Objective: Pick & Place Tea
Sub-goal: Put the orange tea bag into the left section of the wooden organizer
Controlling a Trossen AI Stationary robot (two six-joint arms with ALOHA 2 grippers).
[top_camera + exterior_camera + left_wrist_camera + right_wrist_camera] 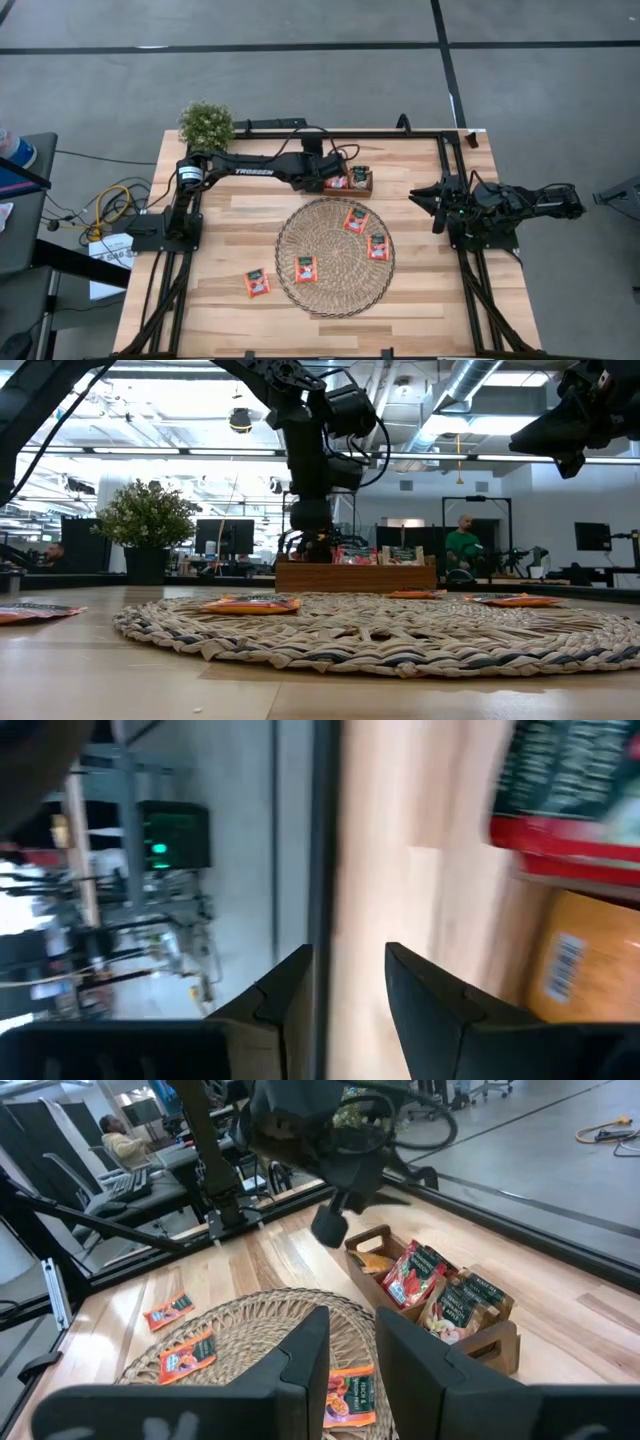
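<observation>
Wooden table (420, 300) with plant (206, 123) far left: left gripper (335, 181), fingers parted and empty, hung over tray (362, 188) holding sachets (440, 1285); three lay on mat (335, 290), one (257, 284) beside it. Right gripper (425, 198) waited, narrowly open, empty.

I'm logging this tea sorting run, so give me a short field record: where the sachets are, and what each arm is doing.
sachets on mat: three on the woven mat
sachet off mat: one sachet on the table
wooden tray: holds several sachets
left end effector: at the tray, fingers apart, empty
right end effector: parked at the right edge, holding nothing
</observation>
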